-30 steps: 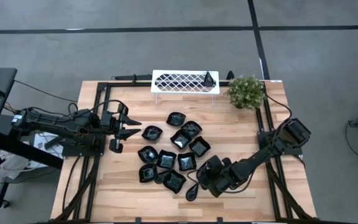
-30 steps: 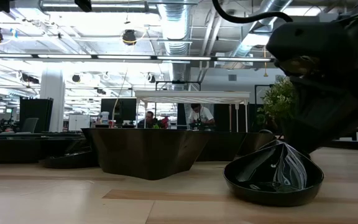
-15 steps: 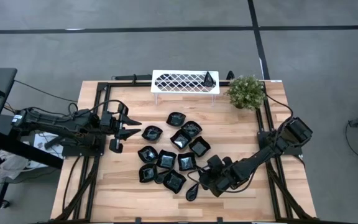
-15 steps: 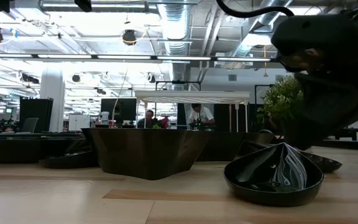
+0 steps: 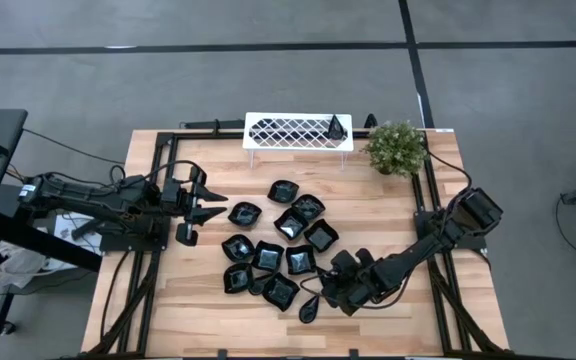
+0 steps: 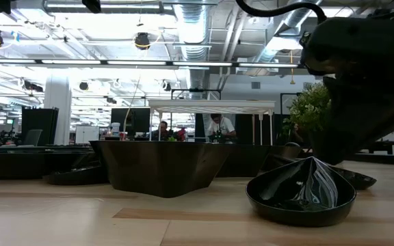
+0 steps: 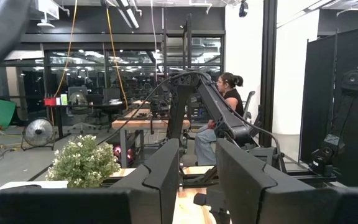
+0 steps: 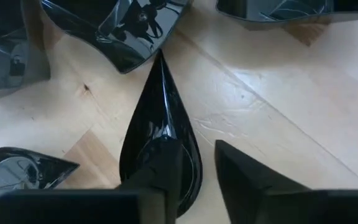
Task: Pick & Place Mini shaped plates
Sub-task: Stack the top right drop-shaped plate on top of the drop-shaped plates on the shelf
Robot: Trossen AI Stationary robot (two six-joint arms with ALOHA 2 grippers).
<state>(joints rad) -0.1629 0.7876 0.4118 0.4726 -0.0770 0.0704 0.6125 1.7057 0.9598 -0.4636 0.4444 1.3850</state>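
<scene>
Item: teardrop plate, on the bench near its front edge. I see my right gripper jaws parted astride its rim. Left gripper waits, jaws ajar.

The table is seen to be of pale wood, planked and smooth, with grain and a small knot shown near the teardrop plate. That plate and the other mini shaped plates beside it are glossy black, with light mirrored on them. The tray beyond the plates is white and of open lattice. The right gripper fingers at the teardrop plate look matt dark plastic
</scene>
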